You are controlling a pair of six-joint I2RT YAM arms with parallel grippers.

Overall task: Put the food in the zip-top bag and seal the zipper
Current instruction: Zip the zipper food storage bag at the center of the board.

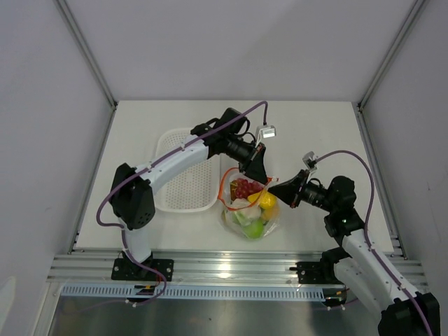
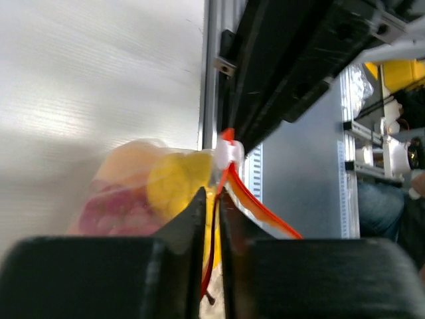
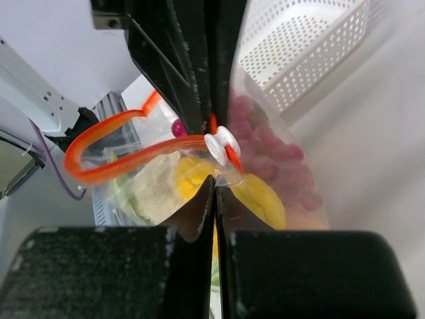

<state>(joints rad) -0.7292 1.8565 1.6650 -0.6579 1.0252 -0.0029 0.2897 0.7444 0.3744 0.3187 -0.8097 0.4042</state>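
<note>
The bag (image 1: 227, 217) is seen held upright between the two arms, just beside a white perforated basket (image 1: 183, 175). The food (image 1: 264, 201) is already contained in it: purple-red grapes, a yellow fruit, something pale and something green are made out through the film. The bag is judged light and limp, its clear plastic crinkly and slippery, so it is best taken at the mouth, where the orange-red zipper (image 3: 99, 156) gives a firmer edge. The rounded, smooth-looking pieces inside can be expected to roll and shift the load if the bag is tugged. The left fingers (image 2: 202, 209) are pressed almost together, with the zipper pinched between them just below a small white slider (image 2: 228, 154). The right fingers (image 3: 211, 199) are pressed together on the bag's edge right beside that slider, opposite the left pair. Part of the zipper is seen bowed out in an open loop, so the mouth is judged not yet sealed, and a steady, gentle pull along the strip is called for
</note>
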